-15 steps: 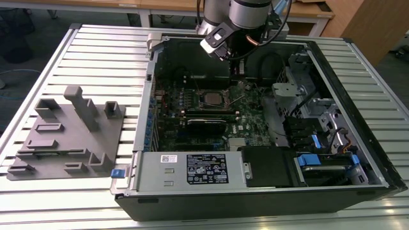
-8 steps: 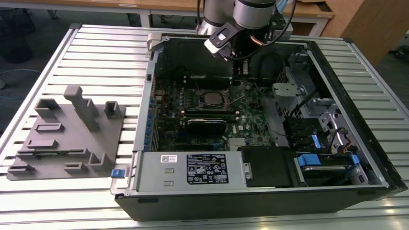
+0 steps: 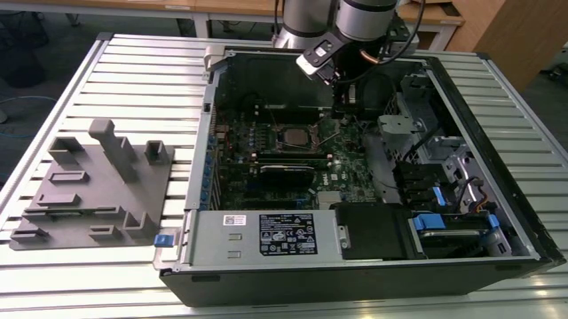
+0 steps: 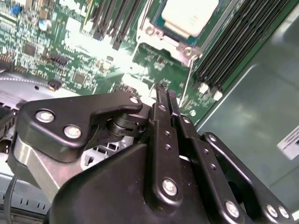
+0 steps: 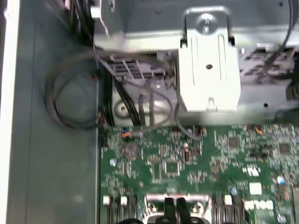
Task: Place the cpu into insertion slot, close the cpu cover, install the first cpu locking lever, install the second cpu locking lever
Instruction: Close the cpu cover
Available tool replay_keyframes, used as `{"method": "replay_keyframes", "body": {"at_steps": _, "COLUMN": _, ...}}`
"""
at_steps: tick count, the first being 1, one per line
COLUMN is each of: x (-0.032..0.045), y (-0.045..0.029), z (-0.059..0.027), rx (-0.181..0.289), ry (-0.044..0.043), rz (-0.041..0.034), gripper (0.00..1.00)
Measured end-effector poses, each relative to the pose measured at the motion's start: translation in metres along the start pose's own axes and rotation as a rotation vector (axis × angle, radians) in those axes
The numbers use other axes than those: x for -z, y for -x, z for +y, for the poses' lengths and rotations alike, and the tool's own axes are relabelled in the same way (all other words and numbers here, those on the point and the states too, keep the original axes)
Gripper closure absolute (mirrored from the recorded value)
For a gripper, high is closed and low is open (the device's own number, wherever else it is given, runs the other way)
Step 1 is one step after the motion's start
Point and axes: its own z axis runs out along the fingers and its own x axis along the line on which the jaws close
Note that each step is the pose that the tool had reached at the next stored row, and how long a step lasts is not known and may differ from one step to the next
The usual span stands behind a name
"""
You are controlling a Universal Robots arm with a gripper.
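seems to be at the first locking lever. finds the cpu (image 4: 189, 16) already seated in the insertion slot (image 3: 275, 137), with the cpu cover (image 4: 168, 42) down around it. holds the jaws nearly closed, low over the motherboard (image 4: 70, 60) just beside the slot's corner, near a thin lever (image 4: 186, 86) seemingly unlatched. calls for nudging that slim wire down and under its catch without slipping off.

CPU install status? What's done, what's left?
Done: flat silver-grey square cpu sits in the silver-rimmed insertion slot; thin silver-frame cpu cover looks down over it. In hand: I cannot tell; the black gripper, fingers nearly together, hovers beside a thin wire locking lever. Left: that lever looks unlatched; the second I cannot tell.
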Motion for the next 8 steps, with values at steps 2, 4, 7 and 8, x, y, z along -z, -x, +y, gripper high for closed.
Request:
{"method": "replay_keyframes", "body": {"at_steps": 2, "x": -0.0002, "y": -0.0002, "z": 0.0045, "rx": 0.000, "ry": 0.0000, "rz": 0.0000, "gripper": 0.84}}
{"method": "replay_keyframes", "body": {"at_steps": 4, "x": -0.0003, "y": -0.0004, "z": 0.0090, "rx": 0.000, "ry": 0.0000, "rz": 0.0000, "gripper": 0.84}}
{"method": "replay_keyframes", "body": {"at_steps": 7, "x": -0.0006, "y": -0.0007, "z": 0.0167, "rx": 0.000, "ry": 0.0000, "rz": 0.0000, "gripper": 0.84}}
{"method": "replay_keyframes", "body": {"at_steps": 8, "x": -0.0006, "y": -0.0008, "z": 0.0191, "rx": 0.000, "ry": 0.0000, "rz": 0.0000, "gripper": 0.84}}
